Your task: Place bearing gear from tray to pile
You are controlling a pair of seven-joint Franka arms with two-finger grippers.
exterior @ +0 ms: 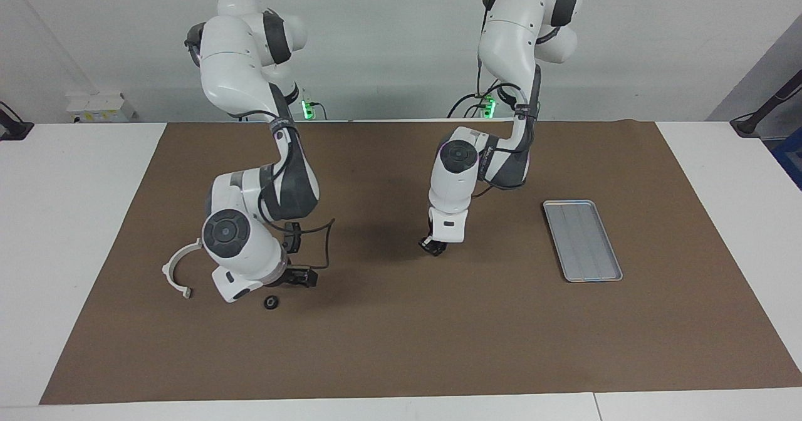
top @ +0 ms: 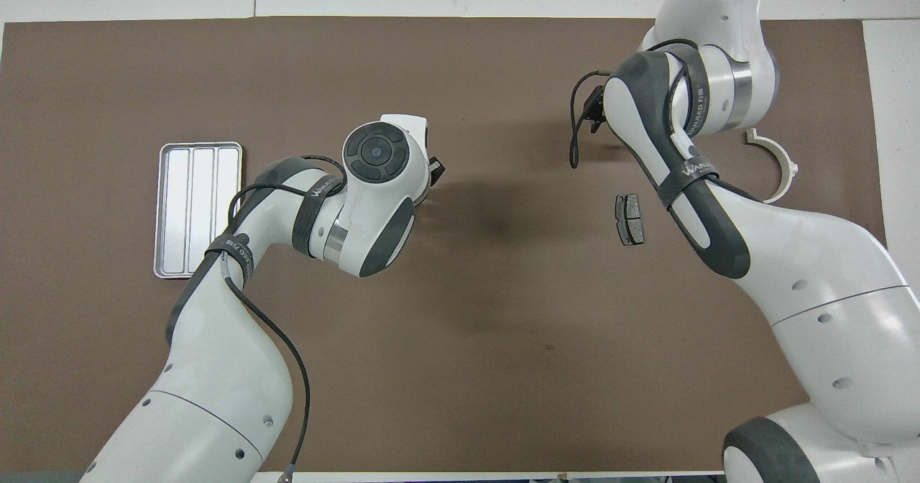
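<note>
The silver tray [exterior: 581, 239] lies toward the left arm's end of the table and holds nothing; it also shows in the overhead view [top: 198, 210]. A small black bearing gear [exterior: 270, 302] lies on the brown mat, beside the white arc bracket [exterior: 178, 270] of the pile. One dark grey pad [top: 629, 218] lies nearer to the robots than the bracket [top: 780, 167]. My right gripper [exterior: 276, 286] hangs low near the gear, apart from it. My left gripper [exterior: 433, 246] hangs low over the middle of the mat, holding something that I can't make out.
The brown mat [exterior: 401, 346] covers most of the white table. In the overhead view the right arm's wrist [top: 719, 59] hides the gear. A cable loops off the right wrist [exterior: 329, 245].
</note>
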